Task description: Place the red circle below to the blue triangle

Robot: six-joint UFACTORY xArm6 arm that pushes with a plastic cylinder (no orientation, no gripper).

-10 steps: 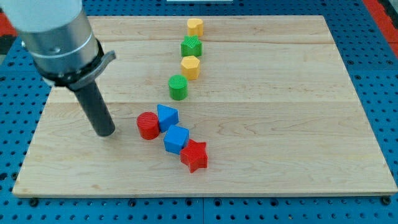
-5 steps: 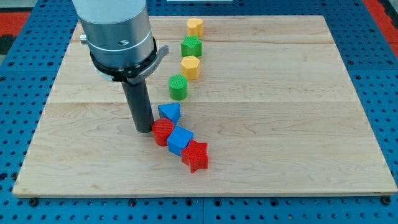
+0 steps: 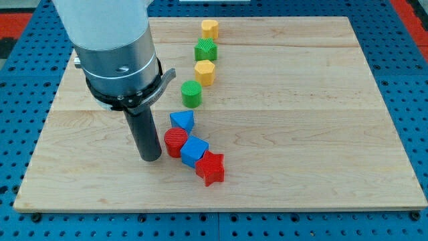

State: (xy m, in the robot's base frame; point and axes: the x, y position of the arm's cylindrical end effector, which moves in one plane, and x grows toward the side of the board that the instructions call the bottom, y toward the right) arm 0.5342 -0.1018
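Observation:
The red circle (image 3: 175, 142) lies on the wooden board (image 3: 301, 120), just below the blue triangle (image 3: 182, 121) and touching it. A blue cube (image 3: 194, 151) presses against the red circle's right side. My tip (image 3: 150, 158) rests on the board just left of the red circle and slightly lower, with a small gap between them. The rod rises from it to the grey arm body at the view's upper left.
A red star (image 3: 210, 168) touches the blue cube's lower right. A green circle (image 3: 191, 94), a yellow hexagon (image 3: 204, 72), a green star (image 3: 206, 49) and a yellow heart-like block (image 3: 210, 29) run in a line toward the view's top.
My tip swept right and pushed the red circle down and right, under the blue triangle and against the blue cube, turning the triangle. It has since backed off slightly to the lower left.

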